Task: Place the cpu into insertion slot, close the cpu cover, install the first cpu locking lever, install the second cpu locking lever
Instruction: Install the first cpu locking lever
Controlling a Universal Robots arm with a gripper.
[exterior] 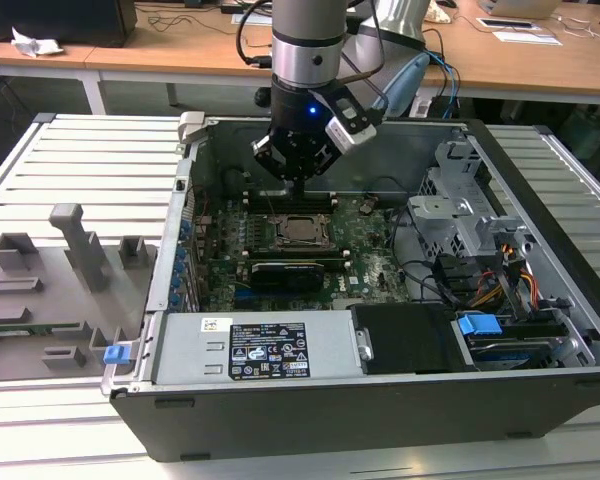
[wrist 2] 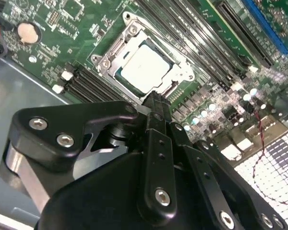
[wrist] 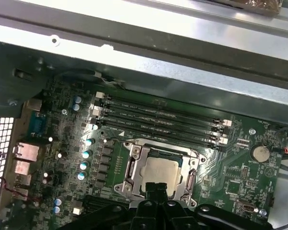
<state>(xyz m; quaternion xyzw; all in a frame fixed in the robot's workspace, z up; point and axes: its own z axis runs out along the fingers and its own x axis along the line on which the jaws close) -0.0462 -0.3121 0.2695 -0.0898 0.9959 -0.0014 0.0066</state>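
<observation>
My gripper (wrist 2: 153, 97) hangs with its fingers pressed together, gripping nothing. One cpu (wrist 2: 145, 67) lies flat just below and ahead of my tips, metal top up, seated in the one insertion slot (wrist 2: 117, 75). It is square, with no long axis, and its edges run parallel to the one cpu cover (wrist: 134, 167) lying down around it.

The open computer case (exterior: 310, 420) leaves free air above the motherboard (exterior: 375, 265), where the tool (exterior: 296, 183) hangs near the cpu cover (wrist: 133, 165). Low memory slots (wrist: 158, 120) flank it on one side, a black card (exterior: 292, 272) on the other. The drive cage (exterior: 460, 215) and loose cables (exterior: 500, 280) crowd the exterior view's right, and the power supply (exterior: 260, 350) walls the near side.
</observation>
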